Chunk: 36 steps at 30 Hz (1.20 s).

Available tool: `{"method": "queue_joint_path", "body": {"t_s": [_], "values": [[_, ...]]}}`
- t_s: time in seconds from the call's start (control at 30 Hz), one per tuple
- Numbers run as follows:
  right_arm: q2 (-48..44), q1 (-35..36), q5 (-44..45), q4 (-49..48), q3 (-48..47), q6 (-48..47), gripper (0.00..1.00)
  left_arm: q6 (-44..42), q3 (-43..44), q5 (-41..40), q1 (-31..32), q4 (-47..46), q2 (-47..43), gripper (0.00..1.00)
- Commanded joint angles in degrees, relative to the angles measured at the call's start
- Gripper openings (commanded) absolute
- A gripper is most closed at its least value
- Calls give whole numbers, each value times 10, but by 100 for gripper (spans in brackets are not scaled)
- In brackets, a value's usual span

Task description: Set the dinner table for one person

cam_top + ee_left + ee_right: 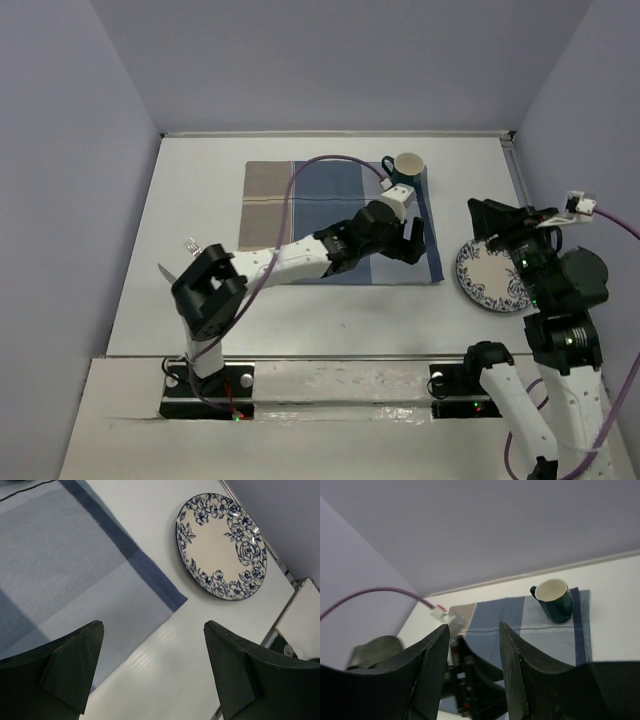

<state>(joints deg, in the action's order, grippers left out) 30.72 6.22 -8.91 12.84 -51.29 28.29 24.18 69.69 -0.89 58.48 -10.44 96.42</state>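
Observation:
The white dinner table carries a blue-and-tan placemat with a dark green mug on its far right corner. A blue floral plate lies on the table right of the mat, partly under my right arm. My left gripper is open and empty over the mat's near right corner. In the left wrist view, the left gripper hangs above the mat edge, with the plate beyond. My right gripper is open and empty above the plate's far edge. The right wrist view shows the right gripper and the mug.
A fork and a knife tip lie at the left of the table, partly hidden by my left arm's base. Grey walls close in the table at the back and both sides. A purple cable arcs over the mat.

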Motion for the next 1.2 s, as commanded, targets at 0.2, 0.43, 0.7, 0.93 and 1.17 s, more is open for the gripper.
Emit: {"method": "queue_joint_path", "body": {"t_s": [0.2, 0.43, 0.7, 0.93, 1.17], "values": [[-75, 0, 45, 104, -79, -24, 48, -24, 342, 49, 40, 65, 280, 90], [-95, 0, 17, 117, -77, -24, 47, -23, 550, 64, 40, 155, 434, 86], [-103, 0, 4, 134, -74, -24, 47, -11, 852, 48, 38, 297, 621, 82], [-107, 0, 11, 140, -62, -26, 47, 9, 938, 96, 31, 338, 699, 71], [-105, 0, 20, 140, -56, -26, 47, 17, 927, 148, 33, 316, 711, 56]]}}
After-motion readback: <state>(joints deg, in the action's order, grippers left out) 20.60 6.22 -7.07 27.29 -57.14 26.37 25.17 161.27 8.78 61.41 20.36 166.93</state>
